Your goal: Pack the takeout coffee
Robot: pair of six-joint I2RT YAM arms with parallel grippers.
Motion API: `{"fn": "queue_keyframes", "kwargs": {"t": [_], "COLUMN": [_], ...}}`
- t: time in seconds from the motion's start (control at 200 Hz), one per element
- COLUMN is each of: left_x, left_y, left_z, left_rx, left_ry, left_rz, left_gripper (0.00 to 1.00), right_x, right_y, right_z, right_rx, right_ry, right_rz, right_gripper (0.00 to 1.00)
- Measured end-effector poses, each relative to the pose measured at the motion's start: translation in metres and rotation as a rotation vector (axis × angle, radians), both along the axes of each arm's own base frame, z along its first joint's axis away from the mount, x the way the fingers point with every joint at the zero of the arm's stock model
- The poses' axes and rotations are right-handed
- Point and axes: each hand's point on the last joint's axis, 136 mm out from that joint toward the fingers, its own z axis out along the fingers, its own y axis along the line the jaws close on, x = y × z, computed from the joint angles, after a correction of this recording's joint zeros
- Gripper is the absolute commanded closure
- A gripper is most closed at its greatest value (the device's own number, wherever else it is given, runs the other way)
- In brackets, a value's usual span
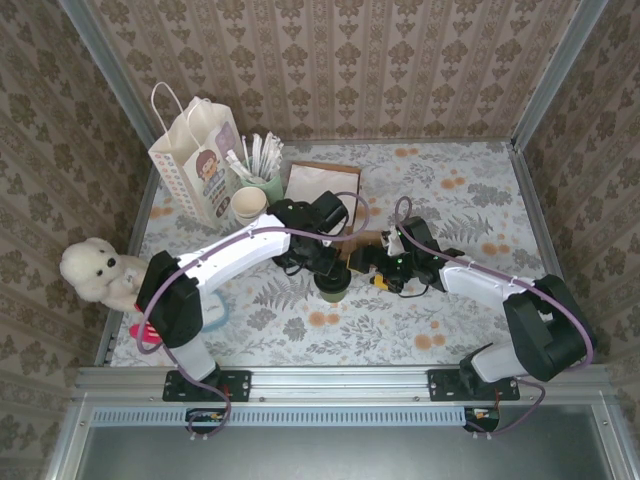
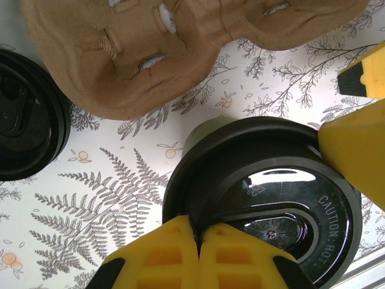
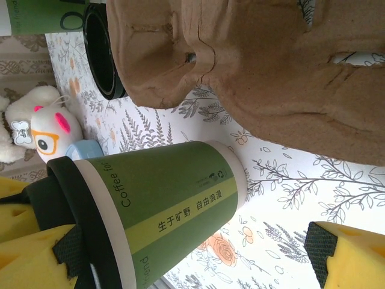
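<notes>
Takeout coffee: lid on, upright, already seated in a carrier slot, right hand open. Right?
No, it is not seated. The takeout coffee, lidded and upright, stands on the table beside the carrier, outside its slots, as the left wrist view shows. The right hand is open.

The takeout coffee (image 3: 174,201) reads "Coffee for"; its lid (image 2: 264,150), "CAUTION: HOT".

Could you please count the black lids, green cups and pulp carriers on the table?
Black lids: 3 – fitted lid, two loose lids
Green cups: 4 – takeout coffee, stirrer cup, two empty cups
Pulp carrier: 1
Total: 8
</notes>
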Motion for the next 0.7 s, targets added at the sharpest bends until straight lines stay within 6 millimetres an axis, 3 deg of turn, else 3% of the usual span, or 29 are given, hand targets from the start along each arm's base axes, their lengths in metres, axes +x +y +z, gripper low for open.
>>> {"fn": "queue_keyframes", "kwargs": {"t": [0.7], "left_x": [-0.001], "left_y": [0.000], "left_z": [0.002], "left_rx": [0.021], "left_ry": [0.028], "left_rz": [0.051], "left_gripper": [1.00], "right_x": [0.001], "right_y": [-0.004], "right_z": [0.019], "right_rx": [-0.068], "right_ry": [-0.092], "right_rz": [0.023], "right_gripper": [0.00]}}
